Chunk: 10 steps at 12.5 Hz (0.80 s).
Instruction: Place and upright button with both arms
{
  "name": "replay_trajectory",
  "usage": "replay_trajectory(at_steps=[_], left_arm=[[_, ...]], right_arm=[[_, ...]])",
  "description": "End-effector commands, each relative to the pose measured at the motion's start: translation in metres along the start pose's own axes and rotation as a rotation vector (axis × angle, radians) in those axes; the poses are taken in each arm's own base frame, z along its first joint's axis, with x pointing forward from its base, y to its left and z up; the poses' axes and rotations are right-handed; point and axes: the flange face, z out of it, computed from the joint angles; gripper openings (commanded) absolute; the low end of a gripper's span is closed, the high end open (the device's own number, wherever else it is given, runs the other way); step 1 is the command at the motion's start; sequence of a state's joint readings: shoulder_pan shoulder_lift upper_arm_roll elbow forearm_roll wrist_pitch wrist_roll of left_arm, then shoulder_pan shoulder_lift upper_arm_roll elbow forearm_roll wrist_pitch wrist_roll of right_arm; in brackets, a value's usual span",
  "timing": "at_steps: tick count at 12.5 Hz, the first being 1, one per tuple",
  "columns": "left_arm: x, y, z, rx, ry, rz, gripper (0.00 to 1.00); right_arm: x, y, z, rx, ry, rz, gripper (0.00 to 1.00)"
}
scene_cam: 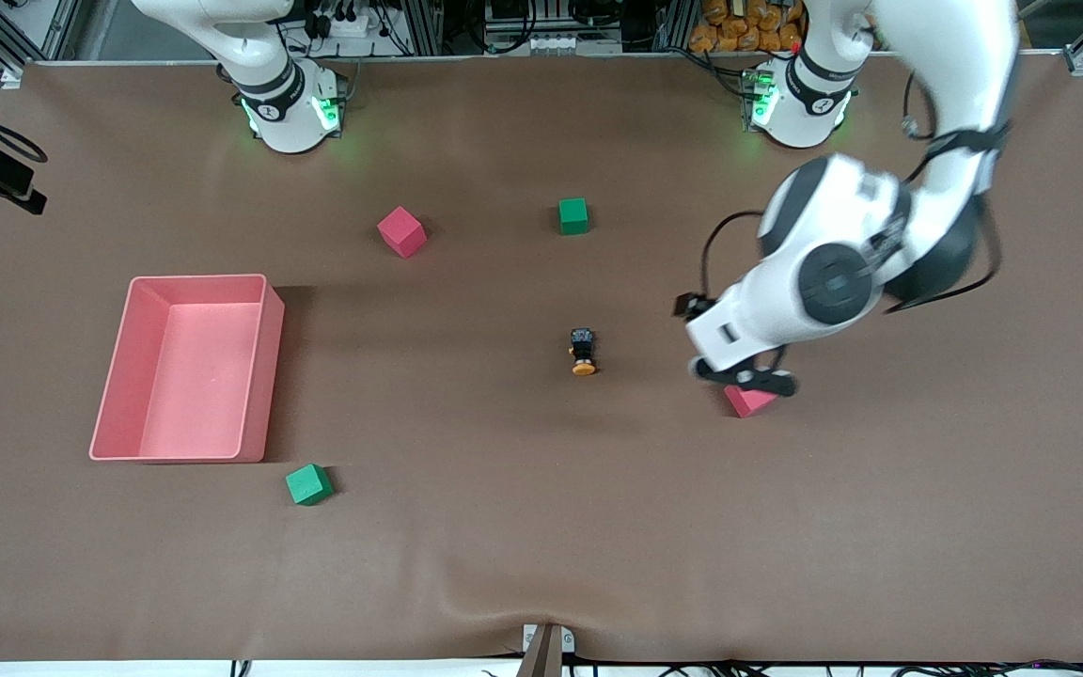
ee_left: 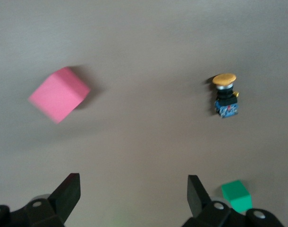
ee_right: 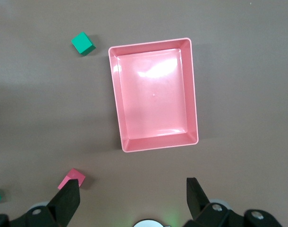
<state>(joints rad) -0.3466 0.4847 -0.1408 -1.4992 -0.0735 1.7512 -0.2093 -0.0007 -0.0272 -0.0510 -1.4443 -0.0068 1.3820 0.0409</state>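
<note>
The button (scene_cam: 584, 354) lies on its side mid-table, black body with its orange cap toward the front camera. In the left wrist view the button (ee_left: 225, 96) shows well off from the fingers. My left gripper (scene_cam: 741, 376) hangs open high over a red cube (scene_cam: 750, 401), beside the button toward the left arm's end. Its left wrist view shows the left gripper (ee_left: 132, 183) with nothing between the fingers. The right gripper (ee_right: 132, 188) is open and empty, high over the table near the pink tray (ee_right: 194, 94); it is at the left edge of the front view.
A pink tray (scene_cam: 264, 376) stands toward the right arm's end. One green cube (scene_cam: 308, 484) sits by its near corner. Another red cube (scene_cam: 401, 231) and a second green cube (scene_cam: 573, 215) lie nearer the bases.
</note>
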Motion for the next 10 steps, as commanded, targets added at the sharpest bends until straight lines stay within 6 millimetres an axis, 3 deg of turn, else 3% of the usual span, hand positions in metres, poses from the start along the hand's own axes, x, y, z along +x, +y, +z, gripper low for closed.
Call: replay_trajectory(at_steps=[1, 4, 8, 10], left_arm=[[0.026, 0.039, 0.032, -0.009, 0.022, 0.034, 1.00], [0.055, 0.051, 0.066, -0.038, 0.112, 0.046, 1.00], [0.066, 0.084, 0.113, -0.051, 0.146, 0.008, 0.90], [0.068, 0.097, 0.128, -0.059, 0.155, -0.018, 0.87]], right_arm=[[0.002, -0.004, -0.006, 0.013, 0.022, 0.023, 1.00], [0.005, -0.002, -0.008, 0.033, 0.043, 0.118, 1.00], [0.006, -0.001, -0.007, 0.028, 0.048, 0.120, 1.00], [0.005, -0.004, -0.008, 0.029, 0.046, 0.115, 1.00]])
